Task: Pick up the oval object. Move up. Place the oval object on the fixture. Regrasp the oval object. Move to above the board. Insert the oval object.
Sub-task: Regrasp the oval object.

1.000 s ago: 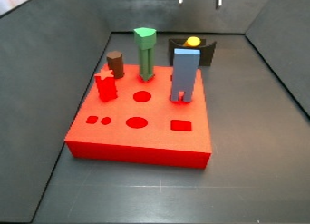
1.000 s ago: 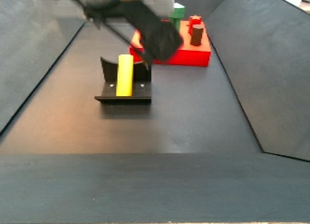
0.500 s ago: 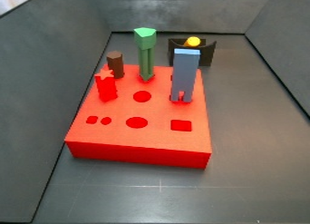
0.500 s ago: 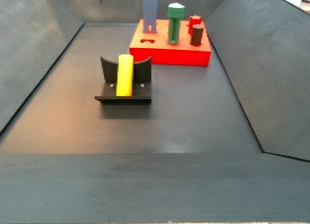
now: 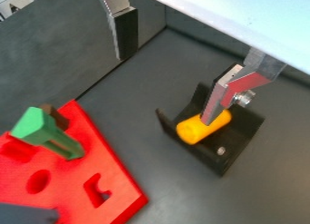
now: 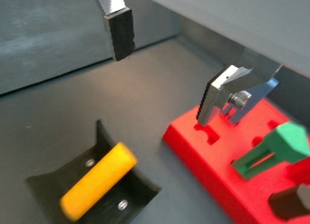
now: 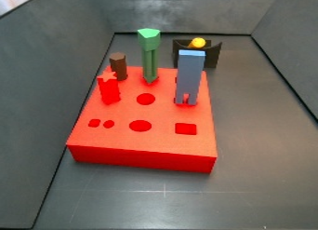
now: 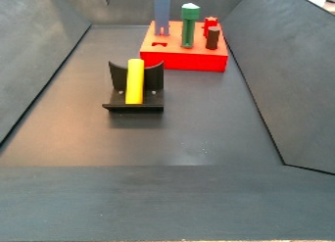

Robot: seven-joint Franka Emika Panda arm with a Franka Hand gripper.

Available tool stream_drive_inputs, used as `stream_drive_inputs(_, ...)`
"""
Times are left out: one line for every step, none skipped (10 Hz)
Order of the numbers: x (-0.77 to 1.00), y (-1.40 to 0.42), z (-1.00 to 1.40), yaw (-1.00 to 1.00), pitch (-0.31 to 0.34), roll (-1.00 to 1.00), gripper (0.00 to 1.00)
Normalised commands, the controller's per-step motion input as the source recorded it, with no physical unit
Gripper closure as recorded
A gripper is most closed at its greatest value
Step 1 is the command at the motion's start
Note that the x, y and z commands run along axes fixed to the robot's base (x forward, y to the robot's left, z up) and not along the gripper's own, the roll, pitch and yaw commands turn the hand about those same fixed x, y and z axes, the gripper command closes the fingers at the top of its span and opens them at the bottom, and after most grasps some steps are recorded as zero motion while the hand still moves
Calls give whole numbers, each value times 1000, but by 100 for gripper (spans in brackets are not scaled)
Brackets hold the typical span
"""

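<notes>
The oval object, a yellow-orange peg, lies in the dark fixture in both side views (image 8: 133, 79) (image 7: 198, 42) and both wrist views (image 5: 204, 128) (image 6: 100, 180). The fixture (image 8: 132, 108) (image 7: 214, 55) (image 5: 247, 130) (image 6: 51, 184) stands on the floor next to the red board (image 7: 149, 141) (image 8: 197, 61) (image 5: 103, 187) (image 6: 212, 169). My gripper (image 5: 176, 60) (image 6: 169, 69) is open and empty, high above the fixture and the board's edge. Only its fingertips show at the top edge of the side views. Nothing is between the fingers.
On the board stand a green hexagonal post (image 7: 149, 53), a blue rectangular post (image 7: 189, 75), a brown cylinder (image 7: 118, 64) and a small red piece (image 7: 108, 87). Dark sloping walls enclose the floor on all sides.
The arm and gripper rose away from the fixture and almost left both side views. The oval object stayed lying in the fixture.
</notes>
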Motion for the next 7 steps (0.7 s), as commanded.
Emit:
stream_drive_inputs(-51,-27,13,22,-4,1000,0)
stream_drive_inputs(-47,-23,14,22,-11,1000,0)
stream_drive_inputs(-39,-20,6,23,-18,1000,0)
stream_drive_inputs(-28,-18,2,24,-27,1000,0)
stream_drive_inputs(-28,-16,1,25,-30,1000,0)
stream_drive_inputs(-27,-15,4,26,-30,1000,0)
stream_drive_inputs(-21,-17,7,26,-28,1000,0)
